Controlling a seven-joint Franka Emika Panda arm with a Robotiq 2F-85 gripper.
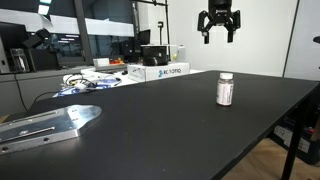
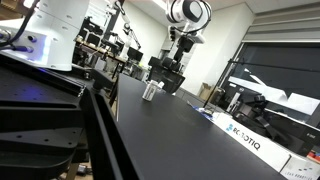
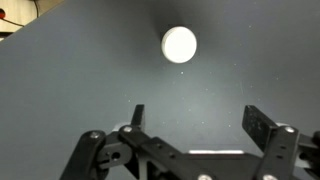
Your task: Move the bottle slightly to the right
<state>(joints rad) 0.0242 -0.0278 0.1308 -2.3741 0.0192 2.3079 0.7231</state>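
Here, at the near left of the black table (image 1: 150,130), a flat metal plate (image 1: 50,122) lies on the surface, with bare tabletop around it.

Farther back and to the right, the bottle (image 1: 225,89) stands upright on the table, by itself, toward the right side of the top and well apart from the plate. Its white cap sits on a pale body with a label. It shows as a small upright cylinder in both exterior views (image 2: 150,91), with open table on every side of it.

The gripper (image 1: 219,38) hangs in the air high over the bottle, almost straight above it and well apart from it. Its two fingers are spread wide and nothing sits between them.

In the wrist view, the gripper (image 3: 197,120) fills the lower edge, its fingers (image 3: 258,120) standing far apart. The bottle's round white cap (image 3: 179,44) shows as a bright disc on the dark table, above the gap in that view, a little toward the left finger's side and clear of both tips.

At the far side of the table, behind the bottle and to its left, lie white boxes (image 1: 160,71). A tangle of cables (image 1: 85,82) lies farther left.
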